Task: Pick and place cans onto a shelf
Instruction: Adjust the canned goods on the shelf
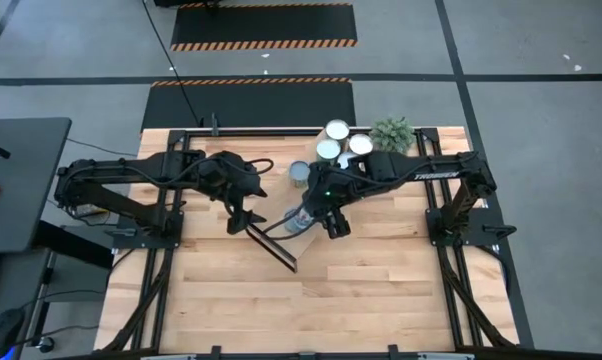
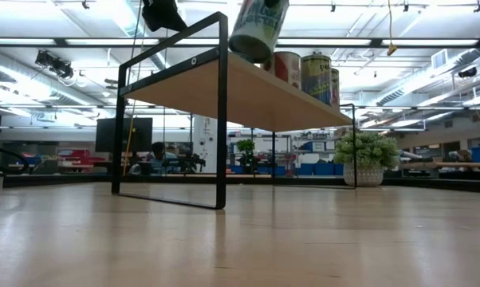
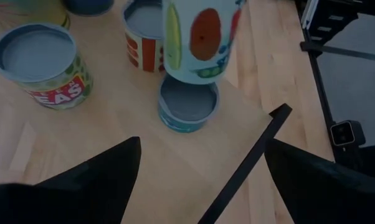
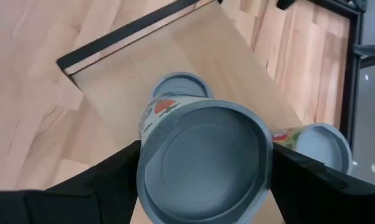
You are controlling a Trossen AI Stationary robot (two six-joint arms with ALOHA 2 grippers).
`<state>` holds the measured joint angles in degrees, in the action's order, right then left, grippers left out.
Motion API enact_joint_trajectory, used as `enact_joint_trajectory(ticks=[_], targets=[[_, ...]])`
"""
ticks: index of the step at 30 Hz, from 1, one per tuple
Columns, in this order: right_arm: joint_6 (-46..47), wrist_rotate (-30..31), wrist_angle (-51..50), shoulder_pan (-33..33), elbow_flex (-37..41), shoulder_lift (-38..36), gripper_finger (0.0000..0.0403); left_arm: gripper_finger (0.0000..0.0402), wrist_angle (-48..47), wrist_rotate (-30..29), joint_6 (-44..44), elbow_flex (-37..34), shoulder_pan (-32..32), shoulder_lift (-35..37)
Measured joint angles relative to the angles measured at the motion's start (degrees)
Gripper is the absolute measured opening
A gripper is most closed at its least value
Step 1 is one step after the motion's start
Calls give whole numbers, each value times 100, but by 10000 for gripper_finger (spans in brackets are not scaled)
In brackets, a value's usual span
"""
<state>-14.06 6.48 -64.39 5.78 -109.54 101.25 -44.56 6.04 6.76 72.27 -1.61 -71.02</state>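
**Right gripper holds a can above the shelf**

From above, the right gripper is over the middle of the tabletop, and it holds a can between its fingers. The can is over the near end of the shelf, which shows here as a thin dark frame running slantwise. The left gripper hangs just beside that same end, on the left side, with nothing in it. One more can stands further toward the far edge, and three white-topped cans stand at the far edge next to a green plant.

From table height, the held can is tilted and hangs above the shelf board. It seems not to touch the wood. Other cans stand upright on the board behind it. The plant is on the tabletop at the right.

In the left wrist view, the left fingers are wide apart and empty. Beyond them a low can sits near the corner of the shelf board, the held can is above it, and a can with a label stands further in on the board.

In the right wrist view, the right fingers press on both sides of the can. The low can is under it, and another can is nearby.
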Motion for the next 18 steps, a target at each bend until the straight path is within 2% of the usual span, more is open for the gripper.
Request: enact_joint_trajectory(ticks=[18], targets=[[-153, 556, -512, -171, -2, 0, 311, 348, -35, 0, -57, 0, 0, 0]])
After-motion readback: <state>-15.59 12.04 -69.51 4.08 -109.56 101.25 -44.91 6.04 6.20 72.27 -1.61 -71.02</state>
